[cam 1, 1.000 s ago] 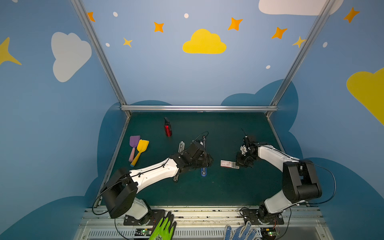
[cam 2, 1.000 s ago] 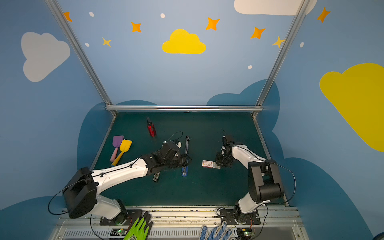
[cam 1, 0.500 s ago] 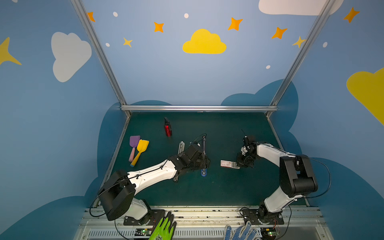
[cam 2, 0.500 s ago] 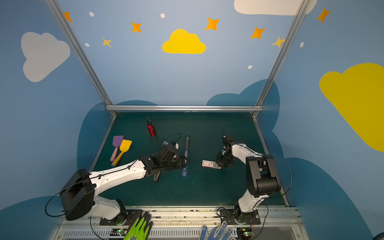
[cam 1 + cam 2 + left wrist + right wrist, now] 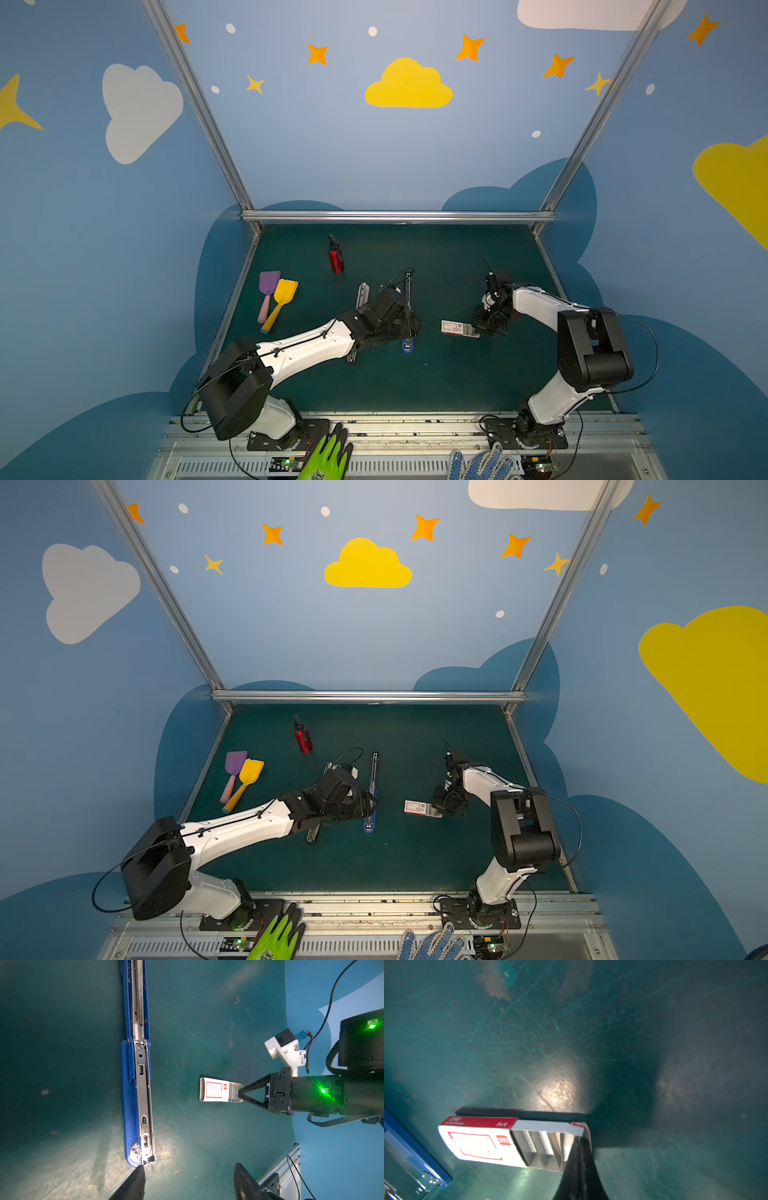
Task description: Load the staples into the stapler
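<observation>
The blue stapler (image 5: pixel 137 1088) lies opened flat on the green mat, metal channel up, and shows in both top views (image 5: pixel 407 345) (image 5: pixel 369 825). My left gripper (image 5: pixel 189 1169) is open beside the stapler's rounded end, with one fingertip (image 5: pixel 138 1174) right at that end. The white, red-labelled staple box (image 5: pixel 477 1142) (image 5: pixel 453 327) (image 5: pixel 415 807) lies flat with its tray slid out. Grey staples (image 5: pixel 542 1145) (image 5: pixel 234 1091) lie in rows in the tray. My right gripper (image 5: pixel 579 1144) (image 5: pixel 241 1093) is shut, its tips pressed into the tray's outer end. Whether a strip is pinched is hidden.
A red bottle (image 5: pixel 336 259) lies at the back. Purple (image 5: pixel 268 286) and yellow (image 5: pixel 284 293) spatulas lie at the left. A grey metal bar (image 5: pixel 362 293) runs under my left arm. A green glove (image 5: pixel 328 457) and a dotted blue glove (image 5: pixel 478 463) rest on the front rail.
My right gripper's jaws have closed fully at the outer end of the tray. The box has stayed in place and my left gripper has hardly moved.
</observation>
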`<action>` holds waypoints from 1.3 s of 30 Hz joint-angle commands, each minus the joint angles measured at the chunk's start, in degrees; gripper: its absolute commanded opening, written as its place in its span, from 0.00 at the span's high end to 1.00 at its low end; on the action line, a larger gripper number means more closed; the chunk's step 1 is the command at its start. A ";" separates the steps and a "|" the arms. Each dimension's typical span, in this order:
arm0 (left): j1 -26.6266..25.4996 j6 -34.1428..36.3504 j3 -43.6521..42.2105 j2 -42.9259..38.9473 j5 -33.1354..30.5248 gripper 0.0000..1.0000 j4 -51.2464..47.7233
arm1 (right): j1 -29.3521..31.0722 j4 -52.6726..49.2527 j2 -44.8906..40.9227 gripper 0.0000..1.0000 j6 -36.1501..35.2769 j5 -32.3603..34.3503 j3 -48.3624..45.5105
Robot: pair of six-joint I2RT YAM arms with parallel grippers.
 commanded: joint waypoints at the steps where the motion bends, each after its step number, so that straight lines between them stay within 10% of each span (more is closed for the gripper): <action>1: 0.28 -0.04 -0.52 0.05 -0.33 0.33 0.60 | 0.35 -1.08 0.95 1.00 -0.25 0.77 1.23; 20: 3.36 -1.75 -1.50 -2.00 1.91 0.32 1.27 | 0.38 -3.81 -9.29 1.00 -2.57 -7.53 4.53; 39: 17.97 -8.80 -7.82 -12.33 34.02 0.54 29.59 | 5.92 27.93 -17.42 1.00 6.25 -54.89 4.44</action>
